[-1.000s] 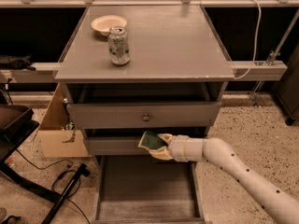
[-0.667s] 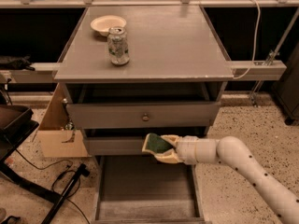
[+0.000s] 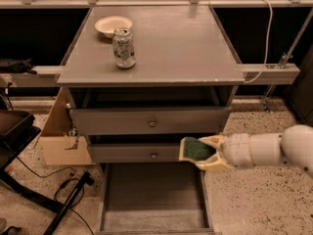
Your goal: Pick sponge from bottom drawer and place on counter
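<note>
The sponge point(image 3: 195, 149) is held between the jaws of the gripper point(image 3: 203, 153), which are closed on its pale foam edges, one finger above and one below, with the green face turned outward. It is clear of the bottom drawer point(image 3: 151, 196), whose bare floor lies below the jaws and off to the side away from the arm.

Compared with a second ago, the sponge has been carried sideways, back toward the arm. Then it was seen in front of the middle drawer point(image 3: 132, 153), near that drawer's knob; now it is found near the cabinet's right front corner, still in front of that drawer. Its height has been increased, and the grip appears unchanged.

From this it is judged that the picking is done and that the load is being backed clear of the cabinet as it is lifted. The placing is not yet begun: the counter point(image 3: 176, 48) lies well above the jaws. A rise past the thin front edge is needed next, then a reach inward. The can point(image 3: 123, 48) and the bowl point(image 3: 113, 25) stand far above the jaws, toward the counter's other side, so the nearer half is open for the sponge.
</note>
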